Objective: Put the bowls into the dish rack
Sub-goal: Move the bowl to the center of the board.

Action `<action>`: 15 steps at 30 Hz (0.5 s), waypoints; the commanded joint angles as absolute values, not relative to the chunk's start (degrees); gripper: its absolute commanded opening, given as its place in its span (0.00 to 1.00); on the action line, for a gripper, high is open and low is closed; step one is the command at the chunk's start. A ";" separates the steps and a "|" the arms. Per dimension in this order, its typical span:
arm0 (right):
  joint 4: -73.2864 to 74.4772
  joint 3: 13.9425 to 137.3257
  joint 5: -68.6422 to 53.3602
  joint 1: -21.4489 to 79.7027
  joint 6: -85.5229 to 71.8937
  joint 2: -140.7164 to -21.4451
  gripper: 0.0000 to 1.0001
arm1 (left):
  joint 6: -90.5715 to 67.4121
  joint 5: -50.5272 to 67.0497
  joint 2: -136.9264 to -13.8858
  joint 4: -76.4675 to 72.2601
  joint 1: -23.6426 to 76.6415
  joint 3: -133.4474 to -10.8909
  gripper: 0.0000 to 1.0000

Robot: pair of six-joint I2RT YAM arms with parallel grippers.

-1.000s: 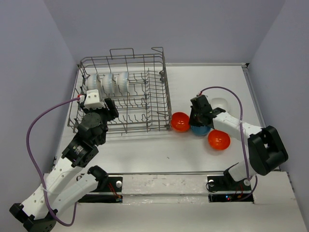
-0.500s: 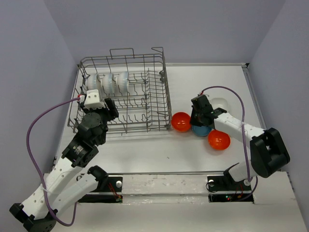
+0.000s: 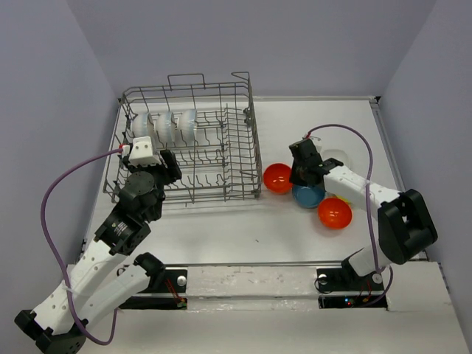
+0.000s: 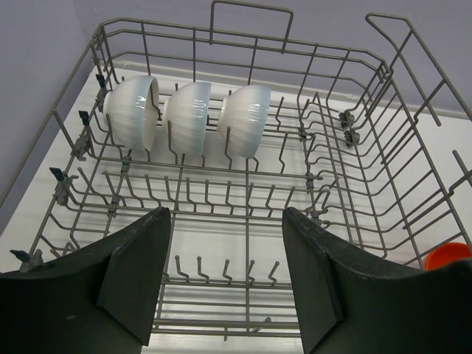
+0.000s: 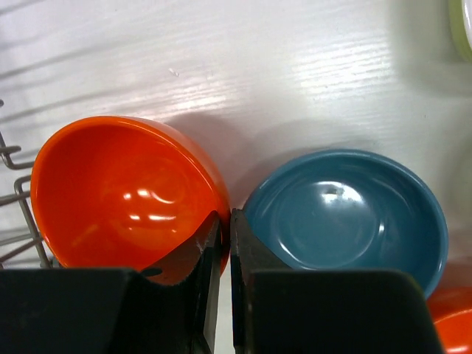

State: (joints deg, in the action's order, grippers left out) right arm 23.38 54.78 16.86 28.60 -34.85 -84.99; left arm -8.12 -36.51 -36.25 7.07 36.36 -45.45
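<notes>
The metal wire dish rack [image 4: 345, 118] is grey, the ribbed round bowls [image 4: 188, 118] white; the orange-red glossy bowl [image 5: 118, 192] and blue glossy bowl [image 5: 346, 214] are plain.

A flat white table with a faint painted wood grain [image 3: 221, 228] fills the middle of the top view. Pale lavender walls [image 3: 295, 44] stand around the table on its left, far and right sides, meeting it at the far edge. A small dark speck [image 3: 257, 240] lies on the table's surface, near the front and roughly midway across. A pale metal strip [image 3: 251, 284] runs along the table's near edge. A small black clip [image 3: 377, 99] sits at the table's far right corner, and a thin grey rail [image 3: 387, 147] follows the table's right edge from there toward the front.
</notes>
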 commanded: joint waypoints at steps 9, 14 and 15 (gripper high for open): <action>21.36 65.56 23.46 29.00 -34.89 -94.65 0.11 | -7.91 -36.65 -35.77 4.31 36.48 -44.82 0.72; 21.36 67.67 23.91 29.00 -34.72 -96.15 0.13 | -7.82 -36.56 -35.42 4.31 36.56 -44.82 0.72; 21.53 67.76 23.91 29.00 -34.63 -96.07 0.19 | -7.74 -36.56 -35.51 4.31 36.56 -44.91 0.71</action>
